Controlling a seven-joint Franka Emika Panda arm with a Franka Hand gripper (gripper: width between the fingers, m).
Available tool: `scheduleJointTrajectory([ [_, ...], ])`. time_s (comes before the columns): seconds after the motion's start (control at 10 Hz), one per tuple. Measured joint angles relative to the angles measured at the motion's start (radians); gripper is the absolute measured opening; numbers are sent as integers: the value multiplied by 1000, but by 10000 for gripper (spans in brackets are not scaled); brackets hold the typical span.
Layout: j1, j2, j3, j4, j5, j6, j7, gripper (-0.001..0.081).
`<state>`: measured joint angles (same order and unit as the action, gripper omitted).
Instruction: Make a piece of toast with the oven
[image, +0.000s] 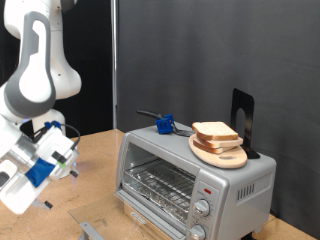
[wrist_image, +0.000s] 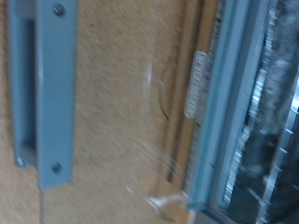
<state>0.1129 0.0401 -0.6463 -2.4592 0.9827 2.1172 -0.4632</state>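
The oven is a small silver toaster oven on the cork table. Its glass door hangs open and lies flat, with the grey handle bar at its outer edge and the wire rack showing inside. Three slices of toast lie stacked on a round wooden board on the oven's roof. My gripper hovers low at the exterior view's left, a little way in front of the open door, and nothing shows between its fingers. The wrist view shows no fingers.
A blue object with a black handle lies on the oven roof beside the board. A black upright stand rises behind the board. Two round knobs sit at the oven's front right. A black curtain backs the scene.
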Motion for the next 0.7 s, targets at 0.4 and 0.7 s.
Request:
scheduleJointTrajectory([
  [0.4, -1, -156, 7, 1, -68, -44, 102, 800],
  [0.7, 1, -195, 15, -13, -87, -43, 138, 800],
])
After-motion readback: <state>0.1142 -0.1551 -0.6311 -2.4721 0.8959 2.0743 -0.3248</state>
